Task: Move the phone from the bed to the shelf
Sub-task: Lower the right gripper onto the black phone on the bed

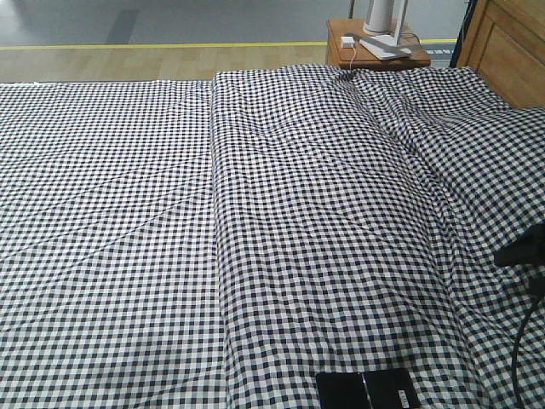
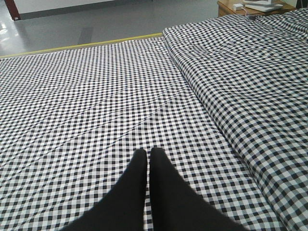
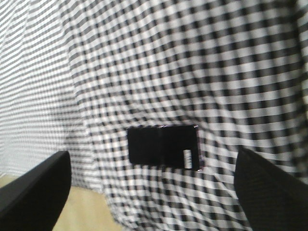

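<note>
The phone (image 1: pixel 366 390) lies flat on the bed (image 1: pixel 281 213), close to its near edge; it is slim and black, with a small white sticker. In the right wrist view the phone (image 3: pixel 163 147) sits ahead of my right gripper (image 3: pixel 153 153), which is open wide above the gingham cloth. Its dark fingers (image 3: pixel 38 187) stand far apart at either side and touch nothing. My left gripper (image 2: pixel 147 153) hovers over the flat left part of the bed (image 2: pixel 96 96), fingers pressed together and empty. The shelf is out of view.
A small brown bedside table (image 1: pixel 375 47) with a white charger and a white appliance stands beyond the bed's far edge. The wooden headboard (image 1: pixel 507 43) rises at far right. Part of my right arm (image 1: pixel 524 247) shows at the right edge. Wooden floor (image 3: pixel 96 211) lies below the bed's edge.
</note>
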